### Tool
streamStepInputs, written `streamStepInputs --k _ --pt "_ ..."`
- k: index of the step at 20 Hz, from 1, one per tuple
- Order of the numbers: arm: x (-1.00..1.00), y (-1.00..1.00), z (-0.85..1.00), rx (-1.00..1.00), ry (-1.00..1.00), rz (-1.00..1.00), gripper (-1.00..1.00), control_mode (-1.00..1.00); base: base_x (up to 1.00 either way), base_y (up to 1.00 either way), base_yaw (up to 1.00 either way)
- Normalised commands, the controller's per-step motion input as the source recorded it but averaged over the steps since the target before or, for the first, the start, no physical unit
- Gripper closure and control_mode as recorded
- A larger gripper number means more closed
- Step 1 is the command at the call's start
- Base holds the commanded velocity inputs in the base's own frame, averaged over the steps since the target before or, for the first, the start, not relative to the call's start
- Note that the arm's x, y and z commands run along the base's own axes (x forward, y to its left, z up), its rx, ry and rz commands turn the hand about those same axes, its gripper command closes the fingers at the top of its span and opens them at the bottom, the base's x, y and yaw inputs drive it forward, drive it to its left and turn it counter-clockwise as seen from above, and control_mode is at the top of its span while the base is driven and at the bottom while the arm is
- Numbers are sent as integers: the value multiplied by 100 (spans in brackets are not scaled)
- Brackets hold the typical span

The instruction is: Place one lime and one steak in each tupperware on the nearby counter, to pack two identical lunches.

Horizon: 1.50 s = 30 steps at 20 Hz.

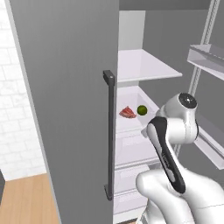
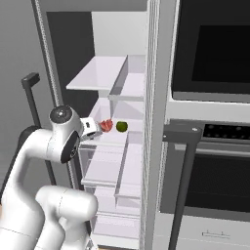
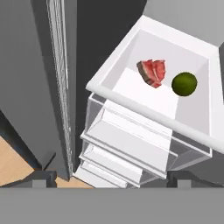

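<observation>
The claw point(image 3: 112, 180) stands wide open and empty, its 2 dark tips point(image 3: 43, 178) poised outside the open fridge and above the front lip of the white shelf point(image 3: 144, 111). Ahead of it and a little lower, 1 red-pink steak point(image 3: 152, 72) lies on that shelf, with 1 lime point(image 3: 184, 84) just beside it on the far side, apart from the meat as far as I can tell. In the right base view the claw point(image 2: 96, 127) sits close in front of the steak point(image 2: 107, 125). The likely trouble from here is the approach: dropping too steeply could knock the tips on the shelf lip, and a reach for the steak could nudge the round lime so it rolls toward the back wall. The steak's lumpy, tilted shape could also slip between the fingers if pinched near an edge.
</observation>
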Motion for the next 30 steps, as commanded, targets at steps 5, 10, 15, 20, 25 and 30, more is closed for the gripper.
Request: streamStepInputs --k 5,10,15,20,25,30 --pt "58 -39 0 24 0 -32 -100 -100 0 0 0" --pt "47 -15 -15 15 0 -17 -100 -100 0 0 0" --pt "64 7 -27 0 0 -4 -100 -100 0 0 0" --pt "58 9 -35 0 1 0 -100 -100 0 0 0" --pt "64 9 -27 0 11 0 -100 -100 0 0 0" --pt "61 0 -3 0 6 0 -100 -100 0 0 0"
